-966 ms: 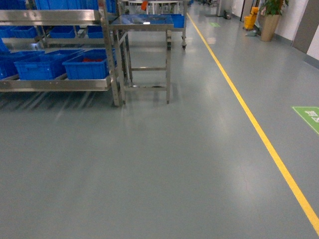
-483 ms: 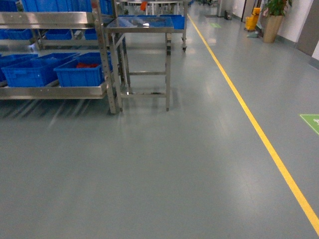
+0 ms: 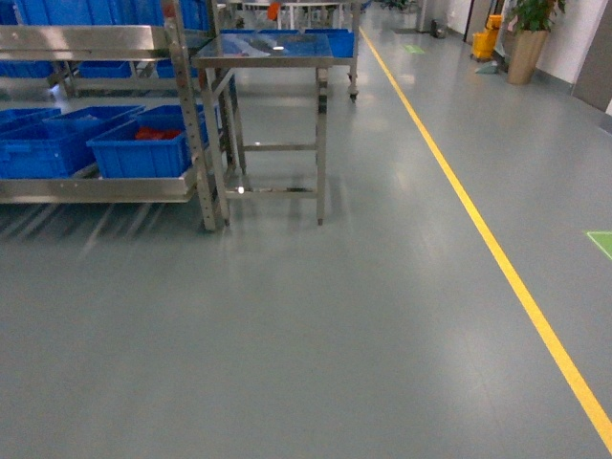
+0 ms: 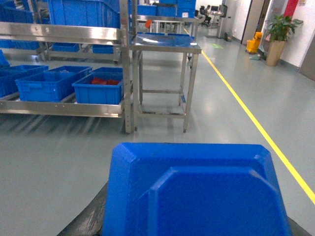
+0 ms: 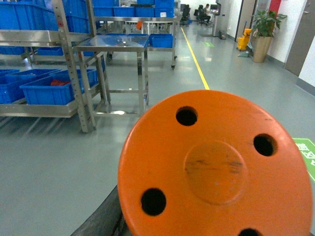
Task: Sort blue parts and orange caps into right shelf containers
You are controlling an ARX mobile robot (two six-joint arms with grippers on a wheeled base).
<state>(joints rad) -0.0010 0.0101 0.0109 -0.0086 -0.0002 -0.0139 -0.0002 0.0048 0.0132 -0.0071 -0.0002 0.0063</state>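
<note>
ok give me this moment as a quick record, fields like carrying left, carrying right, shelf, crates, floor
carrying left: blue part fills the lower left wrist view; jaws hidden
carrying right: orange cap with round holes fills the right wrist view; jaws hidden
shelf: steel rack at upper left of the head view
crates: blue containers on the lower level, the nearest one holding red items
beside shelf: steel table
floor: grey, with a yellow line on the right

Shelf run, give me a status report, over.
Grippers' fingers not visible; blue part fills left wrist view, orange cap fills right wrist view. Shelf ahead left, containers on lower rail. Steel table beside it; floor between bare.
</note>
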